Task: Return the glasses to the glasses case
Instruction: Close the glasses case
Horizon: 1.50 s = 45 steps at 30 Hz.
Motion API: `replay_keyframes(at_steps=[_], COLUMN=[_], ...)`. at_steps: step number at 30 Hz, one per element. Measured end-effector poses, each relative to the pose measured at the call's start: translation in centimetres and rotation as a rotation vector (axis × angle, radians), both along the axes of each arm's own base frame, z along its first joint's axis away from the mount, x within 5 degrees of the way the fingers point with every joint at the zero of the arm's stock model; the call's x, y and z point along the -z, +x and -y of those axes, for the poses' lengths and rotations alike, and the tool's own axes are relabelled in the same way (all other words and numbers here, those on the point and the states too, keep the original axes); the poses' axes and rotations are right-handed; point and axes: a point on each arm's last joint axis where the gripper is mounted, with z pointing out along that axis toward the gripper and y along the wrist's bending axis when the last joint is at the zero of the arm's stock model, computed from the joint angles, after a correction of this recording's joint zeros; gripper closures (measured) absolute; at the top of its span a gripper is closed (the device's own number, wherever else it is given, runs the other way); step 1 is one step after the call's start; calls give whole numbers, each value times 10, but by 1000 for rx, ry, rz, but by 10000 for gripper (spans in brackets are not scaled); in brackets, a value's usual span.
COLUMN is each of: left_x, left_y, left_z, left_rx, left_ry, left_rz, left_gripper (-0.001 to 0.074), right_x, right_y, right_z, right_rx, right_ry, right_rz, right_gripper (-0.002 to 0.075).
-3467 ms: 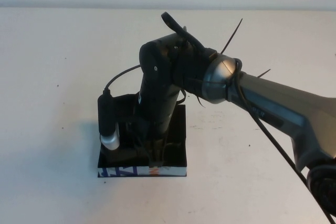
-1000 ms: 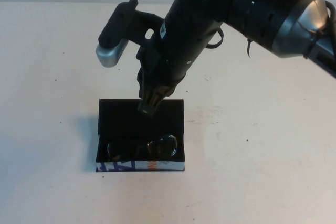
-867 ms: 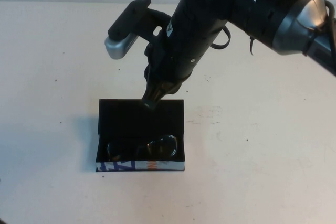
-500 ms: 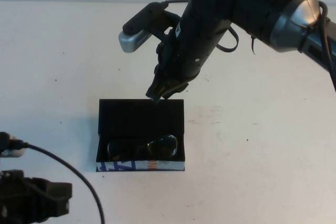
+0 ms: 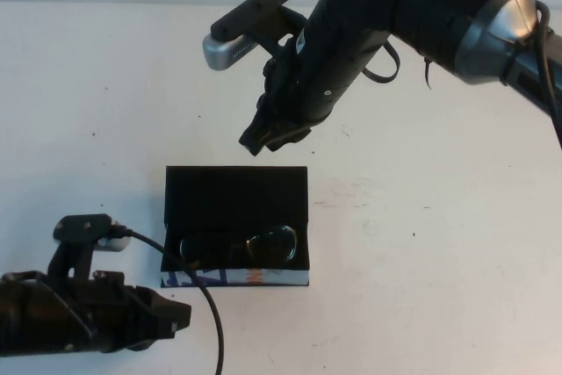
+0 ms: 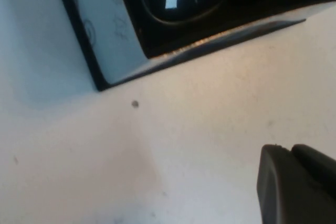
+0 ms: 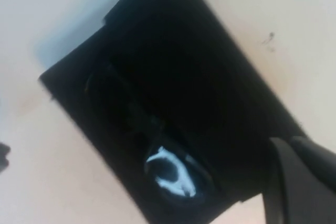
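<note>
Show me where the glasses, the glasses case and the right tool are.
glasses [image 5: 274, 243]: high view, on the right lens.
glasses case [image 5: 235, 189]: high view, on the raised black lid.
right tool [image 5: 263, 136]: high view, at its fingertips, above the table beyond the case.

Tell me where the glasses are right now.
In the high view, the glasses lie inside the open glasses case, at its near side, left of table centre. The right gripper hangs beyond the case; the left gripper sits at its near-left corner.
</note>
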Motion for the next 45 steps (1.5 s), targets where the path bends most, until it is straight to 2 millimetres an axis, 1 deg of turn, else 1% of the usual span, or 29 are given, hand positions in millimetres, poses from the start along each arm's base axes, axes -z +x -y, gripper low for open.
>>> replay_keyframes(at_steps=[4,9,13,20,31,39,45], left_x=[16,25,26,23,24,24,24], left_y=[12,23,28,36,38,38,41], left_z=[3,8,11,10,9,8,8], left_rx=[21,74,117,126,123,125,117], left_ry=[-1,-6,-5,32,54,63,79], left_rz=[43,64,101,152,160,167,173], left_gripper=[736,736,736,736,736,736,736], right_x=[8,17,27,50,76,102,102], right_y=[14,27,36,50,75,76,71], right_z=[3,5,7,-1,-17,-21,-21], right_rx=[61,109,134,154,153,132,118], right_ry=[44,120,137,142,150,89,89], right_rz=[-6,-40,-48,-46,-40,-136,-213], right_gripper=[737,737,737,737,737,737,737])
